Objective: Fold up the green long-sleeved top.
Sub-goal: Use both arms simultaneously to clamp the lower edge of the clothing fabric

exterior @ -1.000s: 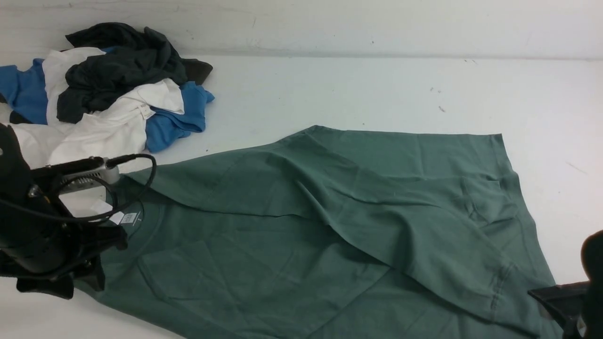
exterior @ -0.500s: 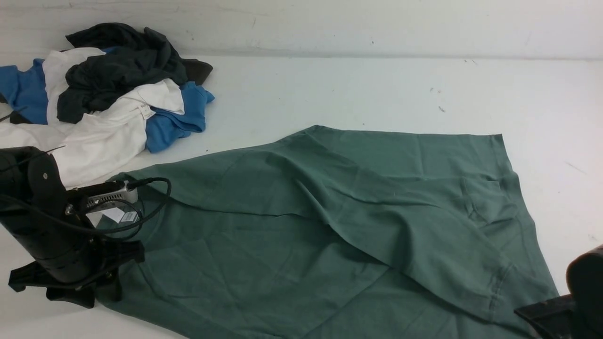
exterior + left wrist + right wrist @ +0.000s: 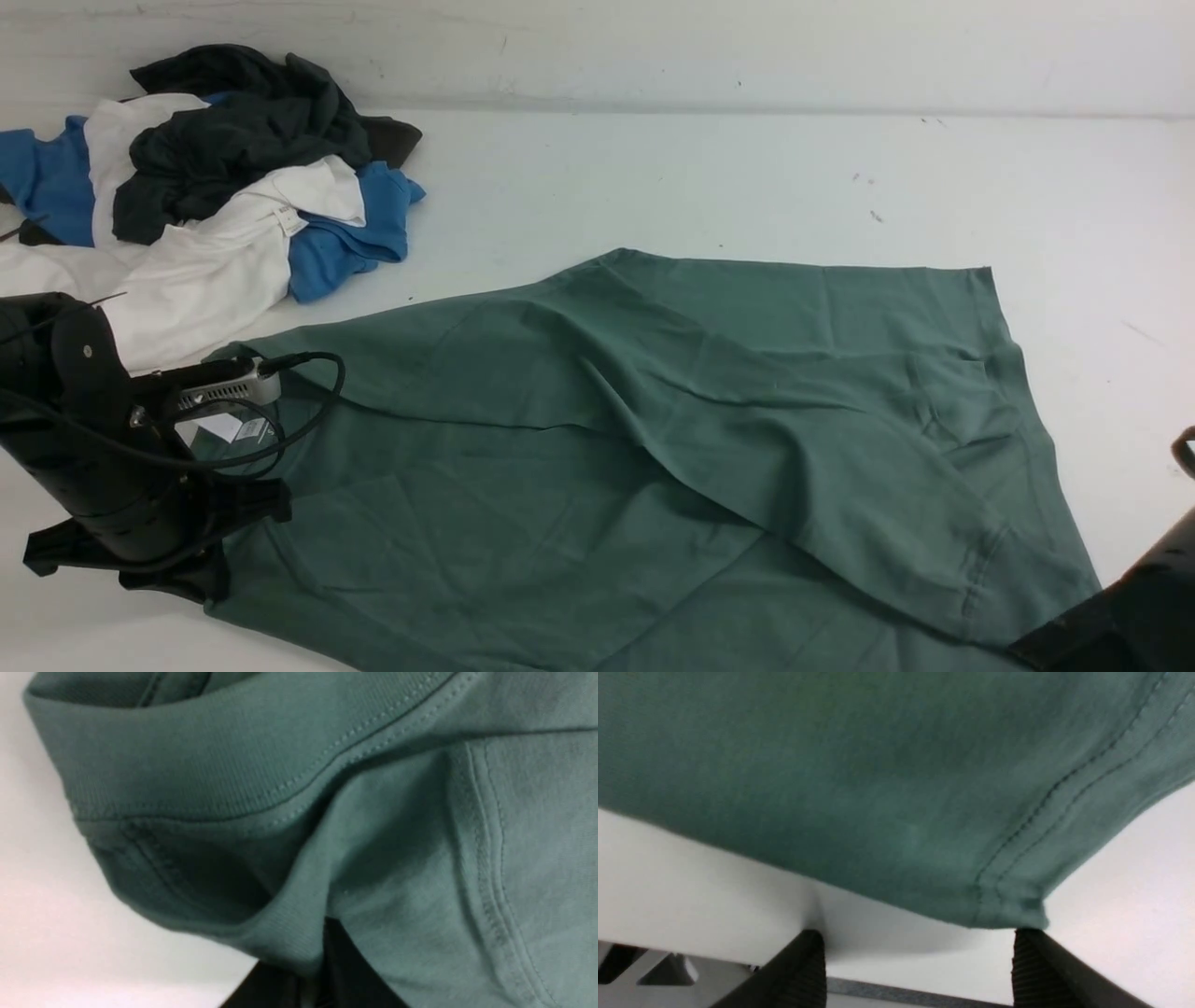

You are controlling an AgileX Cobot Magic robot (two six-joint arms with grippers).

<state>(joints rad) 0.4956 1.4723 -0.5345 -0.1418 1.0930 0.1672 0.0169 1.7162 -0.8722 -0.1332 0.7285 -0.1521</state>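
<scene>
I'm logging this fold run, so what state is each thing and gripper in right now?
green long-sleeved top: spread out but wrinkled, one sleeve lying across the body.
left gripper: down on the top's collar end, fingers shut, pinching the cloth.
right gripper: open, at the top's hem corner.
clothes pile: crumpled heap at the far left.

The muted sage-green long-sleeved cotton top (image 3: pixel 653 448) runs off the front view's bottom edge, its white neck tag (image 3: pixel 222 427) is too small to read, and its cloth is pinched in the black left gripper (image 3: pixel 345 963), which is mostly in plain view.
</scene>
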